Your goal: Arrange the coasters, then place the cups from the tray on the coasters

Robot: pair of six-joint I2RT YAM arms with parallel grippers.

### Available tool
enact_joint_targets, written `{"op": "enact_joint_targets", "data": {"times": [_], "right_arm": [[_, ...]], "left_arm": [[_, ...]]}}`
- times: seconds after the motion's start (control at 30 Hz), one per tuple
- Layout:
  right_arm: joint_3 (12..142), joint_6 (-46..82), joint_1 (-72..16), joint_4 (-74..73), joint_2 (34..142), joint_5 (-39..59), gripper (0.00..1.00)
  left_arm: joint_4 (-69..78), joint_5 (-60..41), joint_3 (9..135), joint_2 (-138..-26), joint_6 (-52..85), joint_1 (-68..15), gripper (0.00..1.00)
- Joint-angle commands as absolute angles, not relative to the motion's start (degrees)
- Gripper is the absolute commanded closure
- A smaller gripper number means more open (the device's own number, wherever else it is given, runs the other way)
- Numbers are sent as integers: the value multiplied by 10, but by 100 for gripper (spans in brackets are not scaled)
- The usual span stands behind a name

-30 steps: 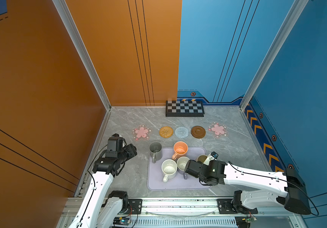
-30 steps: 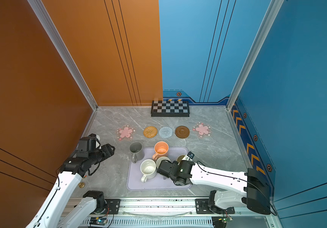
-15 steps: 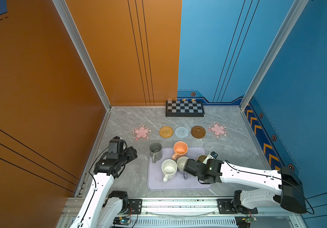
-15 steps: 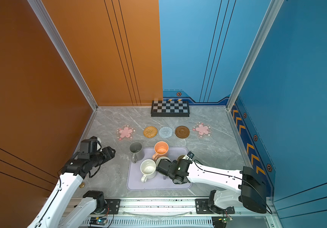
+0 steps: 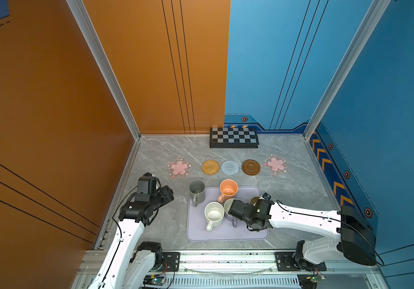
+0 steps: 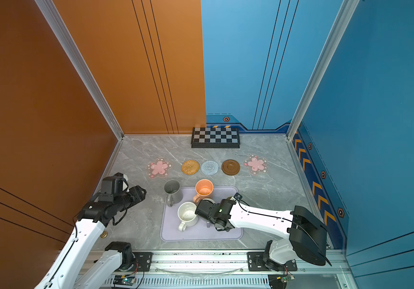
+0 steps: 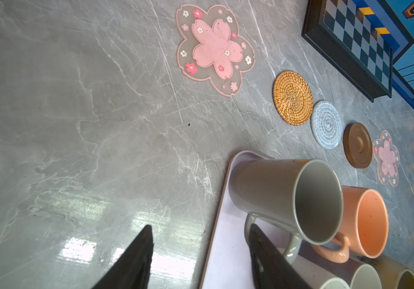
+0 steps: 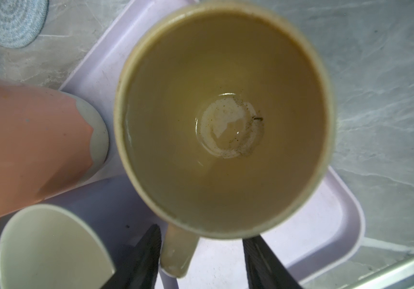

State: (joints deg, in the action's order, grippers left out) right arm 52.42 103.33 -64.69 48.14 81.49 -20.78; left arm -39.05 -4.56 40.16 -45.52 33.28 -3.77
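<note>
Coasters (image 5: 229,167) lie in one row on the marble desk (image 5: 156,150), between the checkerboard (image 5: 234,137) and the lavender tray (image 5: 201,232): flower mat (image 5: 179,167), rattan disc (image 5: 210,167), grey-blue spiral disc (image 6: 209,167), brown wooden disc (image 5: 251,167), second flower mat (image 5: 275,164). On the tray stand the grey mug (image 5: 197,190), orange mug (image 5: 228,189), speckled white mug (image 5: 214,214), lavender mug (image 8: 51,245) and beige mug (image 8: 226,120). The right hand (image 8: 201,262) has its fingers parted, with the beige mug's handle between them but not clamped. The left hand (image 7: 198,250), open and empty, hovers beside the grey mug.
</note>
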Motion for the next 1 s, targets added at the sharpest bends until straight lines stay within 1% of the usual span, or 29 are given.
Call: {"op": "enact_joint_targets", "data": {"times": [0.0, 0.2, 0.37, 0.53, 0.63, 0.87, 0.97], "right_arm": [[515, 1020, -643, 489, 800, -204, 45], [499, 970, -627, 492, 782, -158, 46], [491, 950, -625, 502, 763, -144, 47], [500, 903, -624, 518, 758, -123, 50], [497, 881, -624, 532, 751, -121, 54], [479, 837, -616, 533, 720, -132, 55], [479, 794, -613, 533, 716, -134, 57]], "left_arm": [[-401, -52, 395, -451, 325, -33, 38], [-401, -55, 394, -450, 323, -33, 38], [-401, -55, 392, -451, 325, -33, 38], [-401, -56, 394, -452, 323, -33, 38], [-401, -56, 394, -452, 323, -33, 38], [-401, -57, 394, -457, 320, -33, 38], [-401, -59, 394, -459, 320, -33, 38]]}}
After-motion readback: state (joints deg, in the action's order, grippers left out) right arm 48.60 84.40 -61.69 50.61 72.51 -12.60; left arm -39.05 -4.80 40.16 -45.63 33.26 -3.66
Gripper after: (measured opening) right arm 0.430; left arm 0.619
